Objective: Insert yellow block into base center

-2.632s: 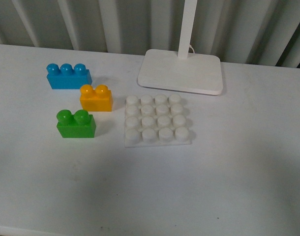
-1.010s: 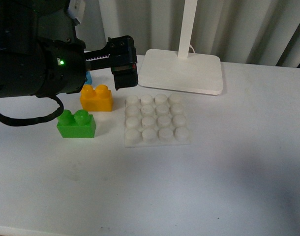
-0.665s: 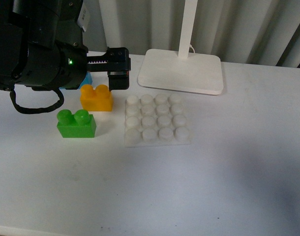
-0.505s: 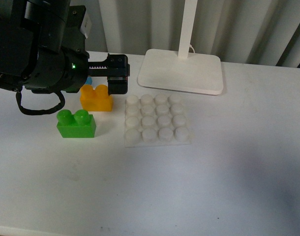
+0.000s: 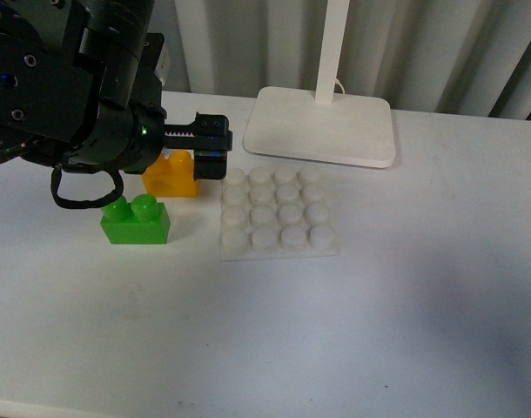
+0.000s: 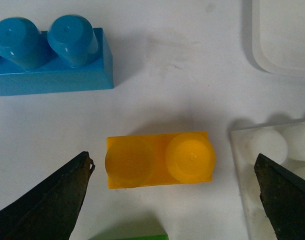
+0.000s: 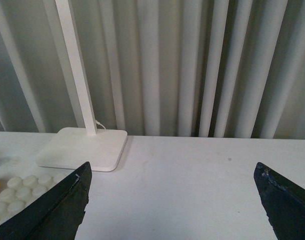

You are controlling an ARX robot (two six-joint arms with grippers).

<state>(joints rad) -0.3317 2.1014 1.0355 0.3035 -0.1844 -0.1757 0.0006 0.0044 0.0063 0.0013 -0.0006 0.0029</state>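
The yellow block (image 5: 172, 178) stands upright on the white surface (image 5: 379, 331), both studs facing up. It lies just beside the left edge of the base (image 5: 279, 213) in the front view, near it but not touching. All sixteen studs of the base are uncovered, so the block is not yet inserted. A green brick (image 5: 135, 222) sits close in front of the yellow block, and a blue brick (image 6: 47, 60) lies behind it, apart from it. In the front view the blue brick is hidden by the left arm (image 5: 65, 96). The left fingers (image 6: 47, 205) are spread wide and hold nothing. In the left wrist view they straddle the yellow block along its long axis, one fingertip beyond each short end, with bare surface visible between each tip and the block. In the front view one finger stands in the gap between the yellow block and the near corner of the base. Whether that finger touches either part cannot be determined. The right fingers (image 7: 52, 210) are also spread wide and empty. They are raised above the surface and face a white lamp foot (image 5: 319, 126), its pole (image 5: 331, 48) and the ribbed wall behind. The lamp foot rests behind the base, apart from it.
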